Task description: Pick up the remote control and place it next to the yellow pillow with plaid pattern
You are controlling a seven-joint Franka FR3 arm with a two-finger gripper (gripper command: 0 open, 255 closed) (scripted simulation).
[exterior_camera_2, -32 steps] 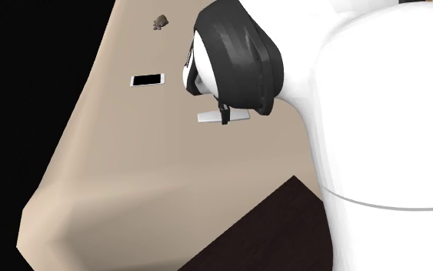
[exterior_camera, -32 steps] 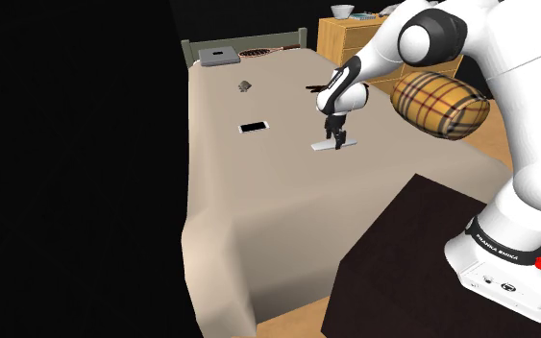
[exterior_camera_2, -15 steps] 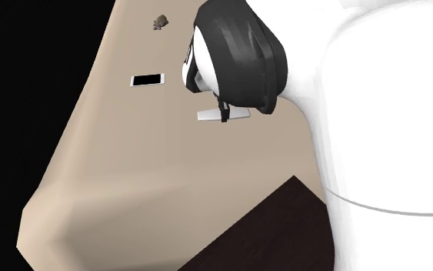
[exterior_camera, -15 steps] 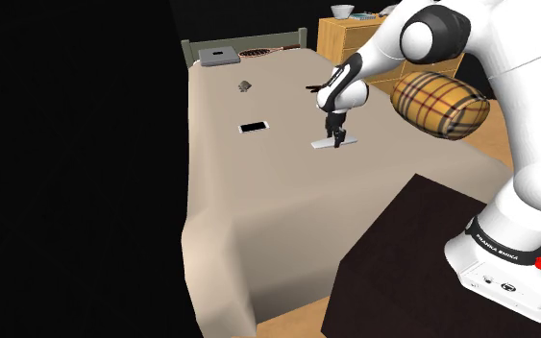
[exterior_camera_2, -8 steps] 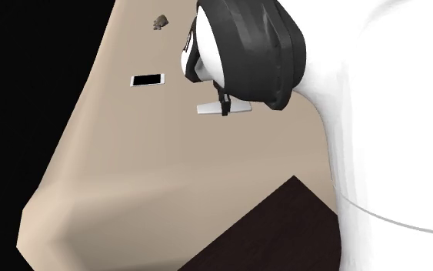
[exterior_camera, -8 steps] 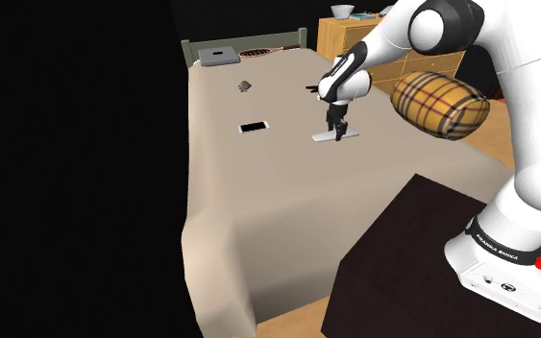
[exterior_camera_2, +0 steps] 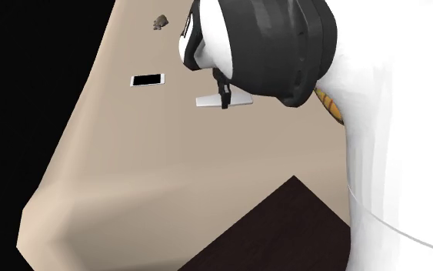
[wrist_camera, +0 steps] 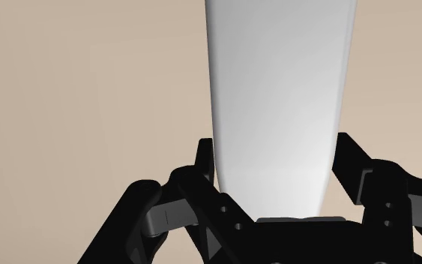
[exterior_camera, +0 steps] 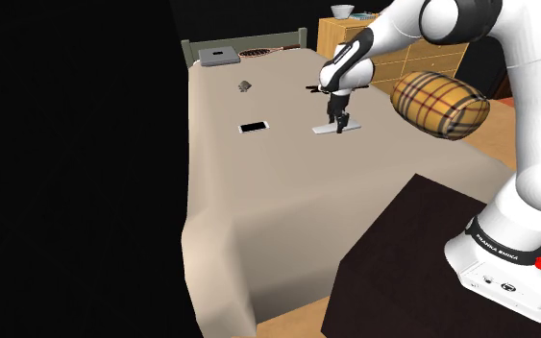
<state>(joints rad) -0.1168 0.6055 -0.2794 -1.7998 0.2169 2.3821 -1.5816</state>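
Note:
The remote control [exterior_camera: 332,128] is a flat white slab, clasped crosswise at its middle by my black gripper [exterior_camera: 336,122], which is shut on it. It hangs a little above the beige bed cover [exterior_camera: 278,182]. In the second exterior view the remote [exterior_camera_2: 224,101] sticks out to both sides of the gripper [exterior_camera_2: 224,100]. In the wrist view the remote [wrist_camera: 276,97] runs out from between the fingers [wrist_camera: 205,161] of the gripper [wrist_camera: 276,161]. The yellow plaid pillow [exterior_camera: 440,105], a roll, lies toward the shoulder view's right of the remote.
A white-edged phone [exterior_camera: 253,127] and a small dark object [exterior_camera: 245,85] lie on the bed. A grey laptop [exterior_camera: 217,56] sits by the headboard. A wooden dresser [exterior_camera: 355,34] stands behind. The dark stand [exterior_camera: 403,259] fills the near right; a black area lies left.
The gripper, shut on the remote, has risen from the bed cover and carried it a little toward the headboard. Phone and pillow have not moved.

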